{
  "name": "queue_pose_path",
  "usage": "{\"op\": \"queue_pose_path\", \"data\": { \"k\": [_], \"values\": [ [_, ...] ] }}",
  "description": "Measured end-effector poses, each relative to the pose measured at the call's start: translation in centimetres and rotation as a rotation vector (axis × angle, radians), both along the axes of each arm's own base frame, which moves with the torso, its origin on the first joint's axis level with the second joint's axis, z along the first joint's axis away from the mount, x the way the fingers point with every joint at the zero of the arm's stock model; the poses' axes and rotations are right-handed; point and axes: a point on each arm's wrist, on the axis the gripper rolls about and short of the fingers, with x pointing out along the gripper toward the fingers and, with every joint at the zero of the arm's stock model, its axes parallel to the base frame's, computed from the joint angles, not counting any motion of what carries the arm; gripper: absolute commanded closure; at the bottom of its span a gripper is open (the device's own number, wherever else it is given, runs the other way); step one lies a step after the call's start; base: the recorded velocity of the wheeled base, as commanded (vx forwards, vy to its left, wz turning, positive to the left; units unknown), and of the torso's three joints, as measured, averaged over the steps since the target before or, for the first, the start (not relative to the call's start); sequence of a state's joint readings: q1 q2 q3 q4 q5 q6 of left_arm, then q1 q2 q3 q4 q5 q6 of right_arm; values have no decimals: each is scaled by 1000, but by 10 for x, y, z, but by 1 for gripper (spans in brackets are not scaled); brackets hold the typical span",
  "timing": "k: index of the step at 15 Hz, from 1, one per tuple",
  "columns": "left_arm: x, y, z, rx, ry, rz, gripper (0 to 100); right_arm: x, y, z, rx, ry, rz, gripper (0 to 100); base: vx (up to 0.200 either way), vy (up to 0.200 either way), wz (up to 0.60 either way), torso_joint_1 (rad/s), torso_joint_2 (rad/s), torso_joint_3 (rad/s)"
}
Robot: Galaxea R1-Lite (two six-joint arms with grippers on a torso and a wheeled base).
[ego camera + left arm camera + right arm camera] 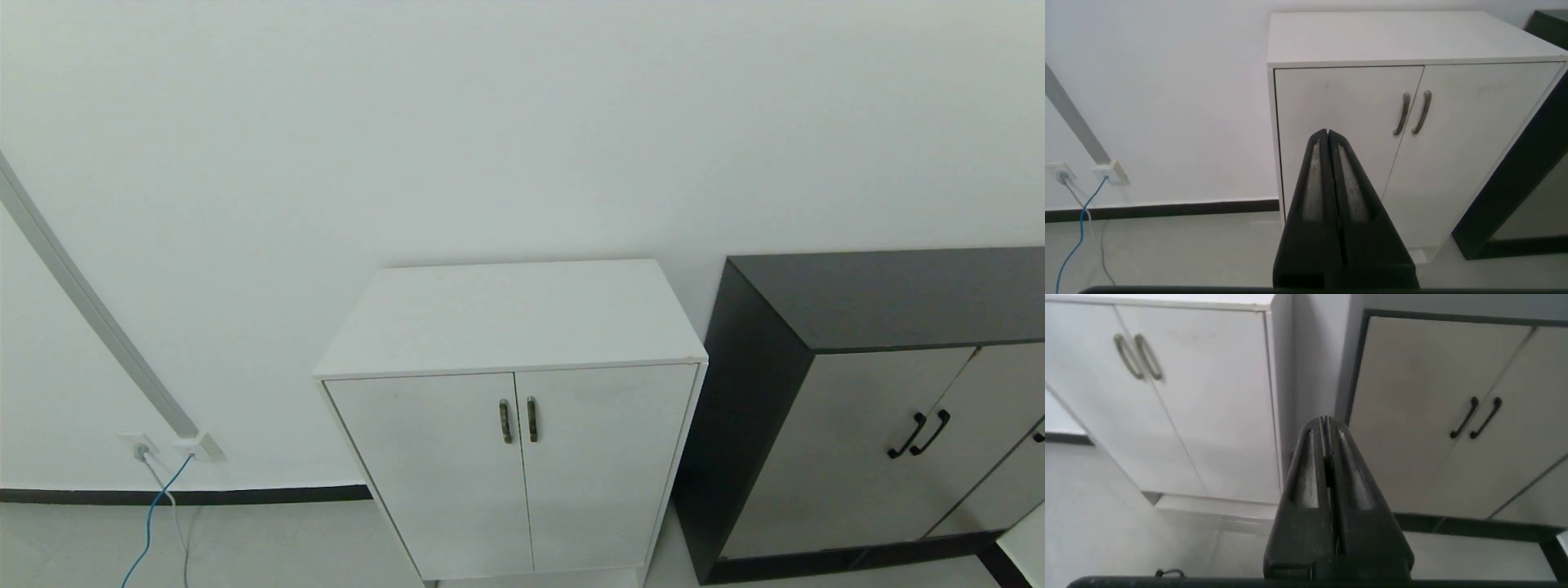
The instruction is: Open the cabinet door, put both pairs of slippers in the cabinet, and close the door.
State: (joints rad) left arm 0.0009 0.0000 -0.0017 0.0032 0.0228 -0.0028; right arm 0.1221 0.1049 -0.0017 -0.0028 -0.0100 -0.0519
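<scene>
- From the head view, the white cabinet [510,327] stands square against the wall [490,122]. Both doors [441,465] are shut, and their two metal handles [505,420] sit side by side at the centre seam.
- Just beside it, on the robot's right, stands a black cabinet [882,302] with pale doors and dark handles, also closed.
- Low on the wall to the left there is a wall socket [139,447], and a blue cable [155,514] trails from it down to the floor [245,547].
- In the left wrist view, the left gripper [1328,135] has its fingers [1310,188] pressed flat together, with nothing between them.
- Its tips point at the cabinet's left door, below and to the socket side of the handles. They are well apart from the door and touch nothing.
- In the right wrist view, the right gripper [1327,420] has its fingers together too, and it holds nothing.
- Its tips aim at the narrow gap where the white cabinet meets the black one. The white cabinet's handles lie off toward the robot's left of the tips, and the black cabinet's handles lie toward the right. The gripper is clear of both cabinets.
</scene>
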Motion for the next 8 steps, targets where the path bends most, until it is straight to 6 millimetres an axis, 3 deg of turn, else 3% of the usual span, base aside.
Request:
{"op": "queue_pose_path", "data": {
  "k": [8],
  "values": [
    [0, 0, 0, 0, 0, 0, 100, -1, 1, -1, 11, -14, -78, 100, 0, 0, 0, 0, 0, 0]
  ]
}}
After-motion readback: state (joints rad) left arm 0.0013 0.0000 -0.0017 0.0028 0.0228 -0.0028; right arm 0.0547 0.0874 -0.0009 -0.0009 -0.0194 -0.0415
